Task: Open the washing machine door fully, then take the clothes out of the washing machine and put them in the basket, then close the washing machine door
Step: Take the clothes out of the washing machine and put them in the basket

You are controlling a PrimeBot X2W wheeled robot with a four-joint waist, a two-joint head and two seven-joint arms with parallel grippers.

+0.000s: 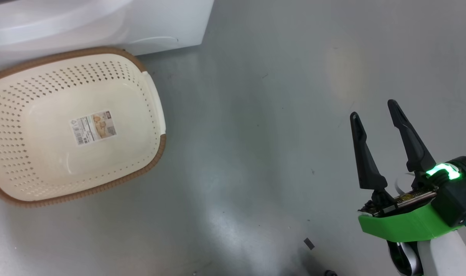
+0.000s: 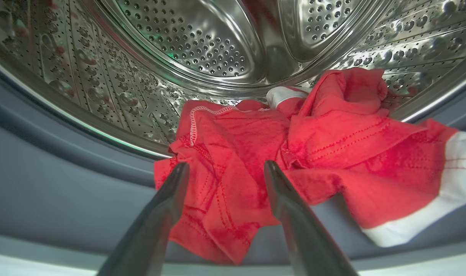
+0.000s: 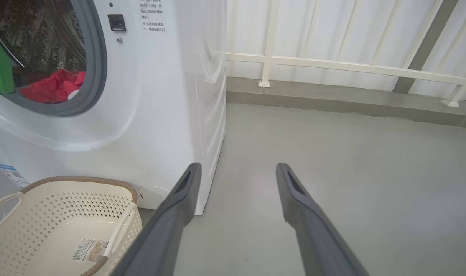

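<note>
Clothes (image 2: 332, 145) are lying at the drum's (image 2: 202, 46) near lip, straight ahead of the left gripper (image 2: 227, 164), which is gaping wide and empty, while the right gripper (image 1: 373, 108) is hanging open well away.

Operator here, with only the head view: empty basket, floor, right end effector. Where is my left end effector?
Observer: The left end effector is at the mouth of the steel drum, jaws wide apart.
Operator: Is it holding anything?
Observer: No. The clothes lie right in front of its fingertips, and it is not closed on them.
Operator: Where exactly do they sit?
Observer: Partly inside the drum, partly spilling forward over the grey rubber ring.
</note>
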